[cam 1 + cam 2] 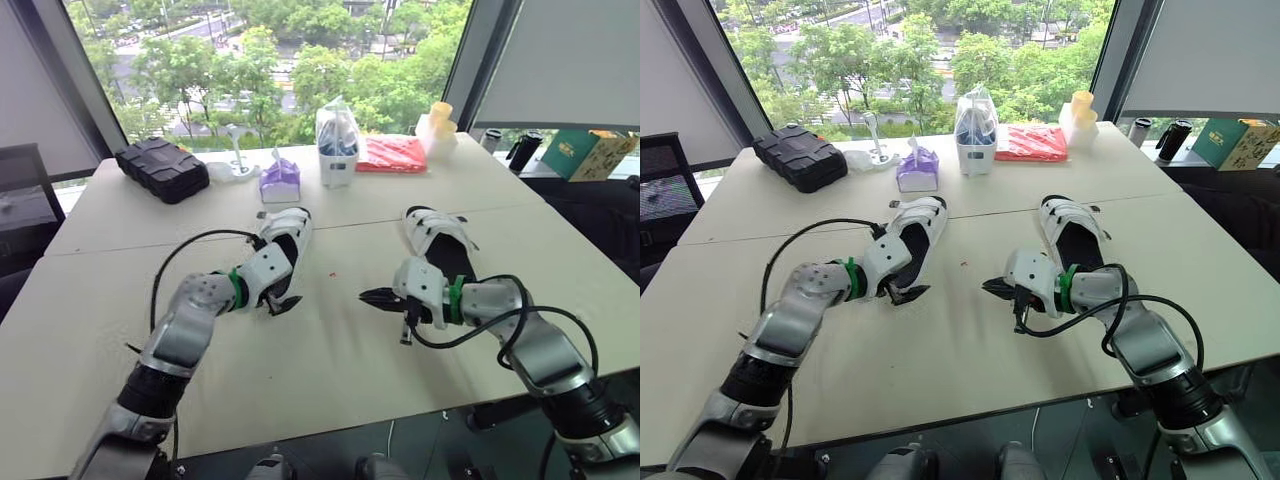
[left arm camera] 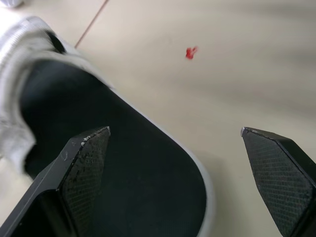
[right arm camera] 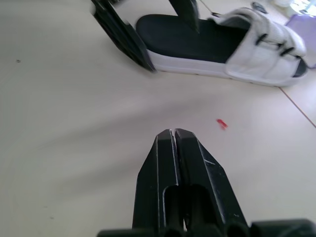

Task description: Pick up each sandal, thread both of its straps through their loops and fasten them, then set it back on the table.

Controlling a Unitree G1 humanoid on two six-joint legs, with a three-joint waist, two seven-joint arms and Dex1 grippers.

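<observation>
Left claw (image 1: 283,303) spread apart over the white sandal (image 1: 291,222) — black footbed — right claw (image 3: 174,132) pressed together.

Bright daylight from the windows (image 1: 300,50) falls evenly across the table (image 1: 330,370), casting soft shadows.

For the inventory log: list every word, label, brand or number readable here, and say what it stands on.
Green box: pale print on its side, too small to read.
Black case, red packet, purple pack, left sandal, right sandal: no text that can be read.
Nothing here can be quoted.
</observation>
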